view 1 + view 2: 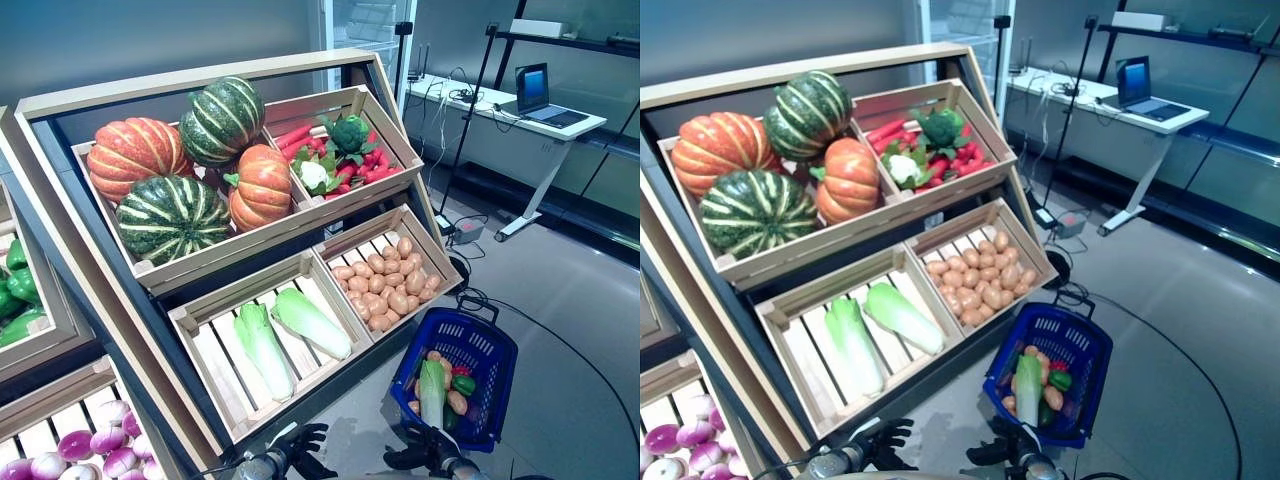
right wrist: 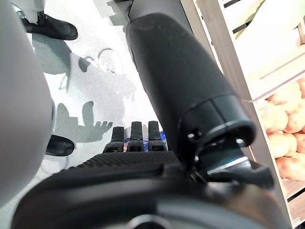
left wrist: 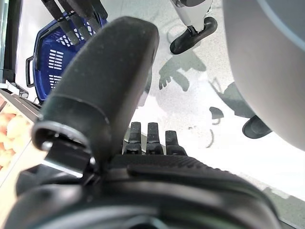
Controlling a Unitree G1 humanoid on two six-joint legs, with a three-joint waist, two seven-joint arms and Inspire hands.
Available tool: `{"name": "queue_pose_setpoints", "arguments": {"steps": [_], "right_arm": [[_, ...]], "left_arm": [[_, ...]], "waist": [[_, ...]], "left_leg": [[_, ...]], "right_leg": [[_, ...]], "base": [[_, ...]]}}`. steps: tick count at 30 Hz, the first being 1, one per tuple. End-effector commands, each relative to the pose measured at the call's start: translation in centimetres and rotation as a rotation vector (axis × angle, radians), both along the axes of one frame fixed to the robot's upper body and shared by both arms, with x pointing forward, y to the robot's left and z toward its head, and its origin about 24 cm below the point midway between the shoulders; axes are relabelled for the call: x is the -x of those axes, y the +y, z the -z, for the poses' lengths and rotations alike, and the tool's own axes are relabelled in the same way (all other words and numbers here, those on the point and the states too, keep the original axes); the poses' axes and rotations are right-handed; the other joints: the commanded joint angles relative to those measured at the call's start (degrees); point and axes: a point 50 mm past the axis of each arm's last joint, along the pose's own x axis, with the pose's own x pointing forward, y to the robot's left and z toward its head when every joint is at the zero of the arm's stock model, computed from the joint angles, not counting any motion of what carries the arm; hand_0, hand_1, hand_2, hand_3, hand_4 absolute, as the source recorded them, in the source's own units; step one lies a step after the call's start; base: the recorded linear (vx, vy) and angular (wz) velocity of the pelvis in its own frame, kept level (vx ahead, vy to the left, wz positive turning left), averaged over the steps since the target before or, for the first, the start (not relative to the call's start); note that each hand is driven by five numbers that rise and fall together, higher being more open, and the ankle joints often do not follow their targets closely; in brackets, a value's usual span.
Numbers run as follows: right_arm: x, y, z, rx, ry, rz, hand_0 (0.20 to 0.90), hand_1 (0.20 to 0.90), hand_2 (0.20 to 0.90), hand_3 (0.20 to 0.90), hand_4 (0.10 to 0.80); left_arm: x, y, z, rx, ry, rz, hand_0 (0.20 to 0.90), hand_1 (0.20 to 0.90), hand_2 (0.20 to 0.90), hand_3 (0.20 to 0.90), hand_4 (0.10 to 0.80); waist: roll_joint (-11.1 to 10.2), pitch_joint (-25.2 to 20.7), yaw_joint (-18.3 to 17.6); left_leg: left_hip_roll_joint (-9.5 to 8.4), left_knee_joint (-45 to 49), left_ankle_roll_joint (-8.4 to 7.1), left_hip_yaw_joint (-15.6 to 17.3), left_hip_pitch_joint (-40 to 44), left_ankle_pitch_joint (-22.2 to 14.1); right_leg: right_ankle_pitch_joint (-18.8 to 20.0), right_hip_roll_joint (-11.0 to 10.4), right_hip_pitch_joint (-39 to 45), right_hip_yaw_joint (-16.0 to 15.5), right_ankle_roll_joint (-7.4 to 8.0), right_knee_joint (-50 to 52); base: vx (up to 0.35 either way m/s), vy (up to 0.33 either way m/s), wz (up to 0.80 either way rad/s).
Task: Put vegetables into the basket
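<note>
A blue plastic basket [image 1: 483,351] stands on the floor at the lower right of the wooden shelf. It holds a napa cabbage [image 1: 432,391], potatoes and a green pepper. The shelf crates carry two napa cabbages [image 1: 285,330], potatoes [image 1: 385,280], striped and orange pumpkins [image 1: 190,165], and broccoli, cauliflower and red peppers [image 1: 345,155]. My left hand [image 1: 300,447] hangs low at the bottom edge, open and empty. My right hand [image 1: 425,447] is beside it, just in front of the basket, also open with nothing in it.
Crates of purple onions [image 1: 85,450] and green peppers [image 1: 15,290] sit at the far left. A white desk [image 1: 510,125] with a laptop stands behind, with cables on the floor near the shelf's right end.
</note>
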Motion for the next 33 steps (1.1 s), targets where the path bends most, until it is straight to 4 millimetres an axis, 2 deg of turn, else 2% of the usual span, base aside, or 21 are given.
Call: {"name": "queue_pose_setpoints", "arguments": {"steps": [1, 14, 22, 25, 28, 31, 33], "right_arm": [[-4.0, 1.0, -1.1, -0.058, -0.100, 0.011, 0.900, 0.900, 0.900, 0.900, 0.800], [-4.3, 1.1, -1.2, -0.056, -0.100, 0.011, 0.900, 0.900, 0.900, 0.900, 0.800], [-4.3, 1.2, -1.2, -0.048, -0.097, 0.007, 0.900, 0.900, 0.900, 0.900, 0.800], [-4.3, 1.1, -1.2, -0.047, -0.095, 0.006, 0.900, 0.900, 0.900, 0.900, 0.800], [-4.5, 0.9, -1.3, -0.041, -0.095, -0.003, 0.900, 0.900, 0.900, 0.900, 0.800], [-4.8, 0.8, -1.4, -0.037, -0.100, -0.012, 0.900, 0.900, 0.900, 0.900, 0.800], [-4.9, 0.4, -1.5, -0.035, -0.103, -0.014, 0.900, 0.900, 0.900, 0.900, 0.800]], "left_arm": [[-1.7, -1.0, -0.4, -0.002, -0.050, 0.065, 0.900, 0.900, 0.900, 0.900, 0.800], [-2.0, -1.2, -0.6, 0.039, -0.052, 0.054, 0.900, 0.900, 0.900, 0.900, 0.800], [-2.9, -1.5, -1.1, 0.073, -0.127, 0.056, 0.900, 0.900, 0.900, 0.900, 0.800], [-3.7, -1.8, -1.8, 0.124, -0.193, 0.068, 0.900, 0.900, 0.900, 0.900, 0.800], [-5.4, -3.4, -3.7, 0.206, -0.360, 0.192, 0.900, 0.900, 0.900, 0.900, 0.800], [-6.4, -3.8, -4.8, 0.253, -0.446, 0.209, 0.900, 0.900, 0.900, 0.900, 0.800], [-7.9, -3.8, -6.5, 0.324, -0.533, 0.185, 0.900, 0.900, 0.900, 0.900, 0.800]], "waist": [[-1.1, 3.8, 0.6], [-1.2, 4.1, 0.7], [-1.0, 4.3, 0.7], [-1.0, 4.3, 0.7], [-0.8, 4.7, 0.5], [-0.6, 5.1, 0.5], [-0.4, 5.3, 0.5]], "left_leg": [[-1.23, 0.5, 1.65, 0.8, -0.3, -2.9], [-1.12, 0.5, 1.68, 0.5, -0.4, -2.9], [-1.07, 0.5, 1.57, 0.5, -0.3, -2.8], [-1.07, 0.5, 1.47, 0.5, -0.2, -2.9], [-0.99, 0.5, 1.30, 0.7, -0.3, -2.7], [-0.97, 0.5, 1.20, 0.7, -0.3, -2.6], [-1.06, 0.5, 1.11, 0.6, -0.4, -2.6]], "right_leg": [[-1.7, 0.1, 2.6, -0.4, -1.53, 0.1], [-1.7, 0.2, 2.3, -0.3, -1.67, 0.2], [-1.8, 0.3, 2.5, -0.2, -1.78, 0.2], [-1.8, 0.2, 2.6, -0.1, -1.77, 0.2], [-1.8, 0.2, 2.5, 0.0, -1.69, 0.3], [-1.8, 0.2, 2.5, 0.0, -1.65, 0.3], [-1.8, 0.2, 2.5, 0.1, -1.61, 0.2]], "base": [[0.000, 0.000, 0.00], [0.000, 0.000, 0.00], [0.000, 0.000, 0.00], [0.000, 0.000, 0.00], [0.000, 0.000, 0.00], [0.000, 0.000, 0.00], [0.000, 0.000, 0.00]]}}
